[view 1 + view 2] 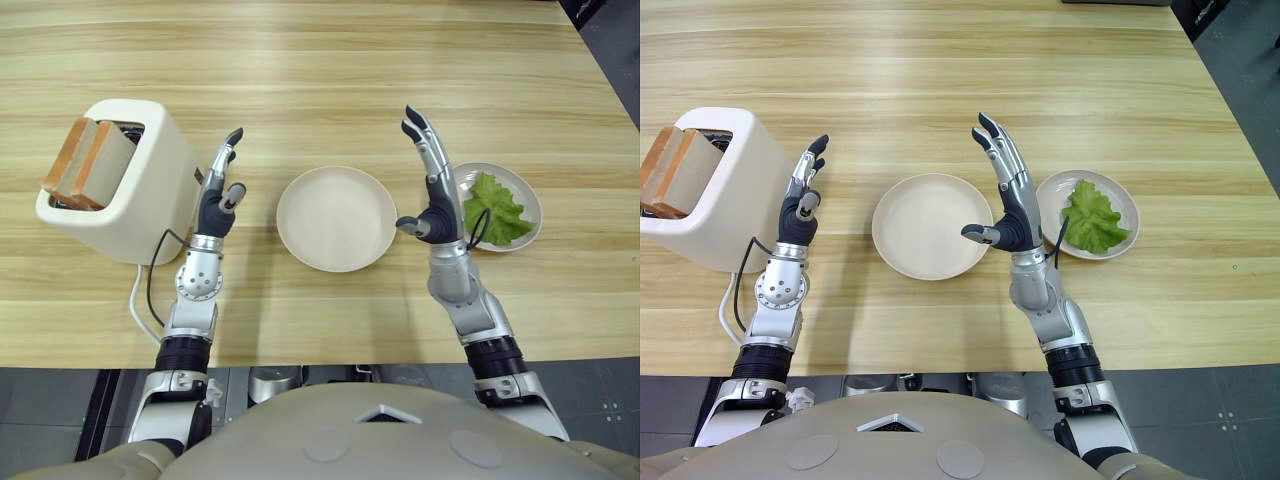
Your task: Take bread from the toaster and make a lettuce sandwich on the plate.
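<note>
A cream toaster (140,170) stands at the left of the wooden table with two slices of bread (88,162) sticking up from its slots. An empty cream plate (336,218) lies in the middle. To its right a smaller plate (528,195) carries a green lettuce leaf (494,209). My left hand (220,192) is just right of the toaster, open, fingers straight, holding nothing. My right hand (430,185) is raised between the two plates, open with its fingers extended, and holds nothing.
The toaster's cable (150,285) loops down on the table beside my left forearm toward the near edge. Bare wooden table (330,70) stretches behind the plates. The table's right edge (610,70) runs along the top right corner.
</note>
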